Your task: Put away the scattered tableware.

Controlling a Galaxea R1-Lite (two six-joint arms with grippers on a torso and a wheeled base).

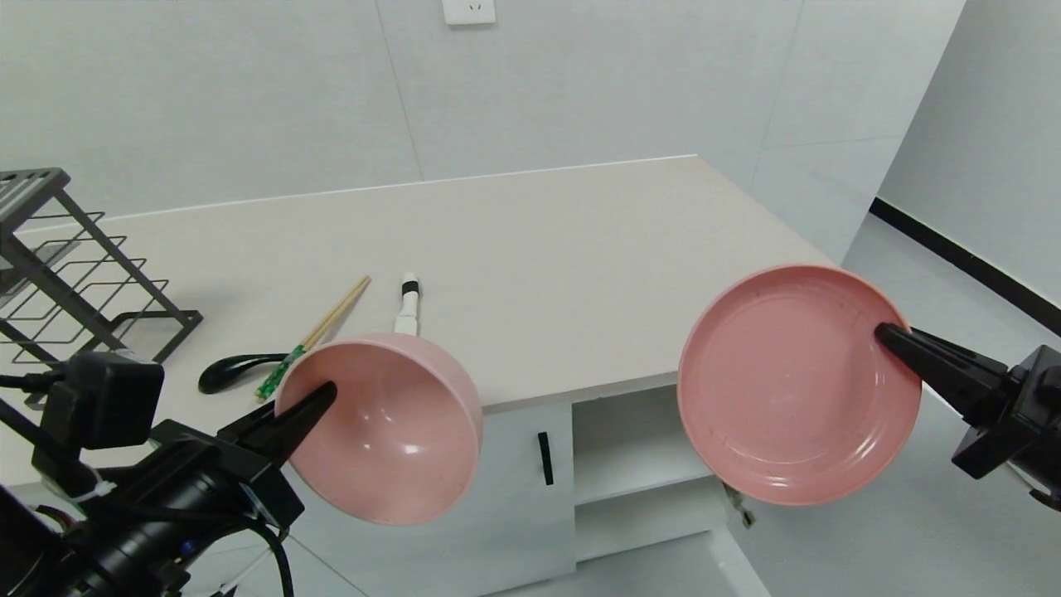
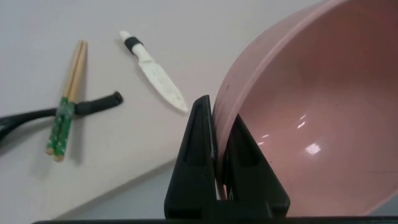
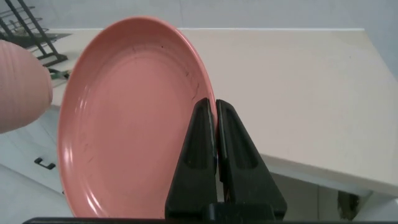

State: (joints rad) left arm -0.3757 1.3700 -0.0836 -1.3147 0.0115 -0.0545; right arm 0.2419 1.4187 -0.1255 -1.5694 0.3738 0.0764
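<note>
bowl [image 1: 398, 431] pinched in left jaws, plate [image 1: 787, 390] in right jaws, before beige counter [image 1: 580, 249], white tiled wall [image 1: 249, 83]

Beige worktop [image 1: 580, 249], set against a pale wall, surface flat. At its left end stands a black wire rack [image 1: 75, 265]. Near the front edge lie wooden chopsticks [image 1: 319, 332] with green ends, crossing the handle of a black spoon [image 1: 228, 371]. A white knife [image 1: 407, 305] with a black band lies just beside them, apart.
</note>
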